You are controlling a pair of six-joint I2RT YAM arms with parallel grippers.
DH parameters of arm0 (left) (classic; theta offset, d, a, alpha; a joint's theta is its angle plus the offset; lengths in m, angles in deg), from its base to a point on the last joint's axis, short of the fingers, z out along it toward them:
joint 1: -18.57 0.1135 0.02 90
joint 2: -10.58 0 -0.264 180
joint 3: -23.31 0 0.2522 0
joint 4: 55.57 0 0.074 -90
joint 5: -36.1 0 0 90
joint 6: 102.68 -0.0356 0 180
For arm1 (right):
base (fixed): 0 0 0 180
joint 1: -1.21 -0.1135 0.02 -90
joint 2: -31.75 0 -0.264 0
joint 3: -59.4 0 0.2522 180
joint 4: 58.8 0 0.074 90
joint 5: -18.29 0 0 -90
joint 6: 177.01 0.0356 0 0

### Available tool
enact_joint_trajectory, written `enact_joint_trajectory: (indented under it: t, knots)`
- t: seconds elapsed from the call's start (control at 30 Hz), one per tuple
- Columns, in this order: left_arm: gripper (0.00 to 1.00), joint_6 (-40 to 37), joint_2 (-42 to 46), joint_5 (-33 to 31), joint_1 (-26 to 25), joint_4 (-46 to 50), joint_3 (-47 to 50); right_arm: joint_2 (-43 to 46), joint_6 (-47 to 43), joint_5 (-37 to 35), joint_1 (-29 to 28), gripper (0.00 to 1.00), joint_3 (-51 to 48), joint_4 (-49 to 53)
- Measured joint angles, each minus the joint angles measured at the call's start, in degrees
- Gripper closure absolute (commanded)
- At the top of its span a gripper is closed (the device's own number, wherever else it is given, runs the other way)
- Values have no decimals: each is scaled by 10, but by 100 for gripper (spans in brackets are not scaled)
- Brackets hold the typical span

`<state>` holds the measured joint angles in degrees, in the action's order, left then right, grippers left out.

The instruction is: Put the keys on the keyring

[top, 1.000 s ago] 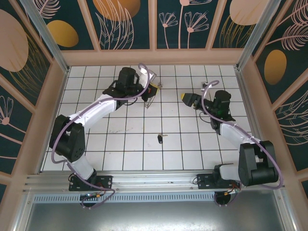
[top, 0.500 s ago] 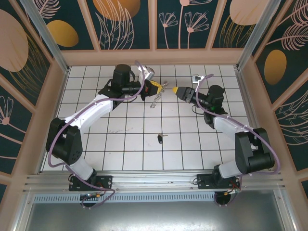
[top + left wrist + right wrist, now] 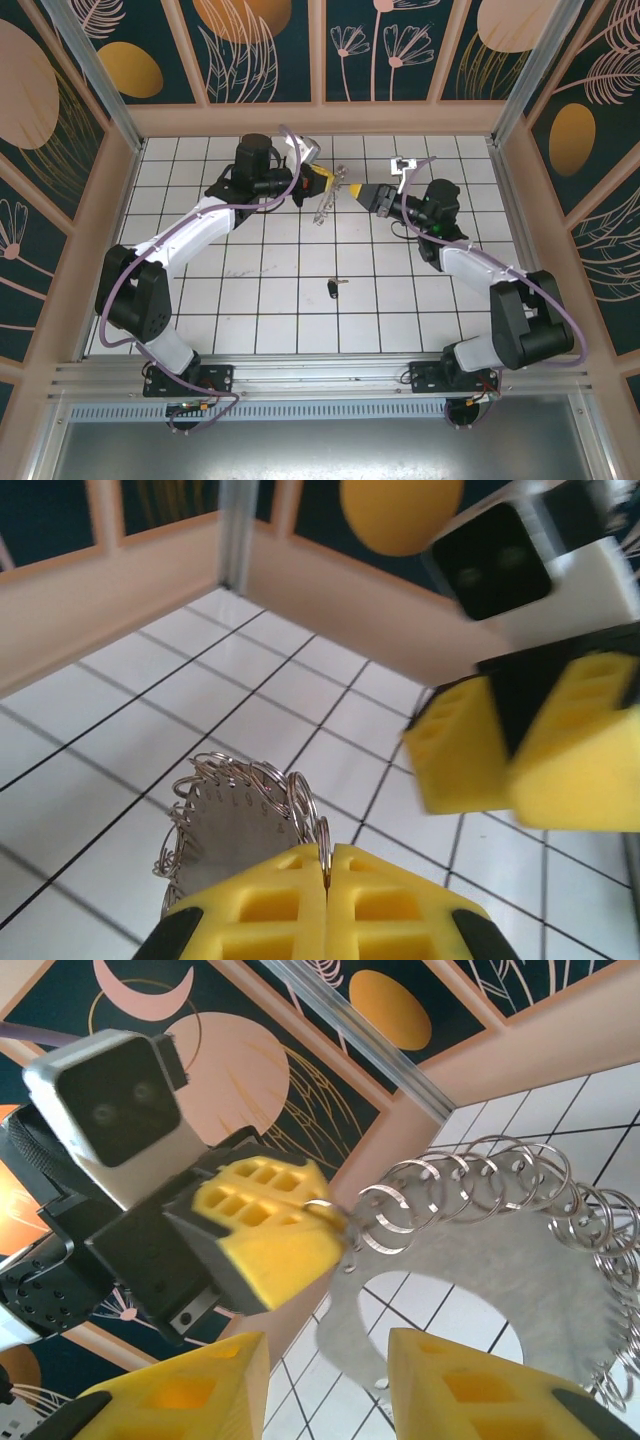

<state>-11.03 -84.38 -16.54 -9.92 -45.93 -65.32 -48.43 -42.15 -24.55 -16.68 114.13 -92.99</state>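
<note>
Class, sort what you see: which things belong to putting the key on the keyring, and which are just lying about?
Job: key, loose on the table; keyring, pinched in left gripper; right gripper, open, close by.
Just there: table; patterned walls.

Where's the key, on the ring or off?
Off: the key lies alone on the tiles; the left gripper holds the ring apart from it.

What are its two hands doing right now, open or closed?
Left hand: closed on the keyring.
Right hand: open, gripping nothing.
</note>
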Motion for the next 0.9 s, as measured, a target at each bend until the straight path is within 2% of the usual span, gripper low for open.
enact_joint_trajectory:
  t: [0.27, 0.43, 0.57, 0.9]
  knots:
    - [100, -47, 0, -181, 0, 68, 14, 21, -28, -23, 3, 64, -37, 28]
    - [100, -73, -5, -260, 0, 116, 14, 21, -37, -32, 5, 63, -58, 47]
    - [100, -78, -36, -276, 0, 128, 14, 21, -41, -40, 7, 64, -70, 50]
    - [100, -76, -134, -262, -12, 133, 16, 30, -45, -53, 7, 63, -95, 62]
